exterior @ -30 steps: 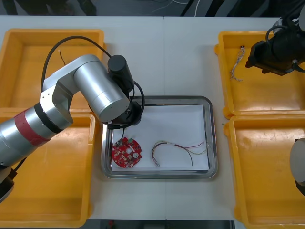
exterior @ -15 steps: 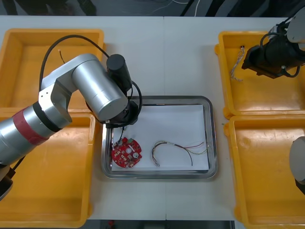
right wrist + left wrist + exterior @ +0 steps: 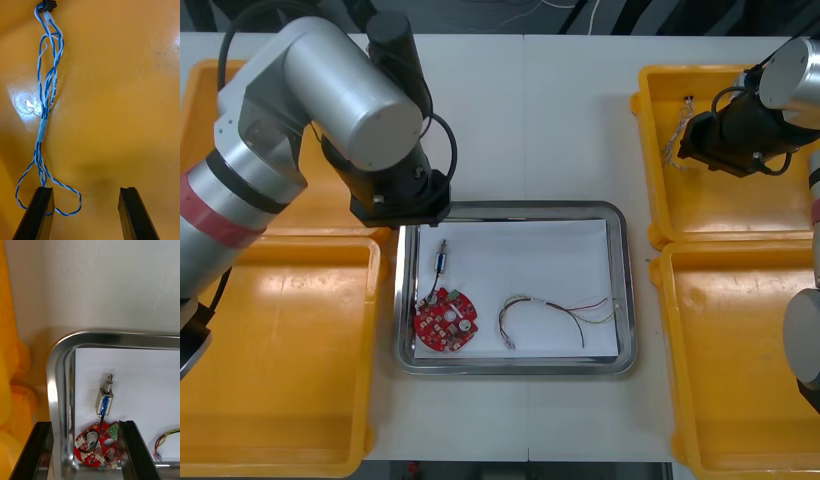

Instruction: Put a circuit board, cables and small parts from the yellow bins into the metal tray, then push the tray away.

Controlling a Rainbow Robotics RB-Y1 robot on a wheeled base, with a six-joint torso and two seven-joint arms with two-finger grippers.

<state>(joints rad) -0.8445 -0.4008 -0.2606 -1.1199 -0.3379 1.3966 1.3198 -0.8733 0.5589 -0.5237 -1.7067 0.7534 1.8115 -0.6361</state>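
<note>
As wrist cams tell — L pincer (image 3: 84, 423), R pincer (image 3: 86, 189) both gape

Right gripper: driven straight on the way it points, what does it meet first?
Likely the twisted blue and white cable: its end loop lies right at one of the open fingers of the right gripper. Between the fingers is bare floor of the yellow bin. Depth is unclear.
</note>
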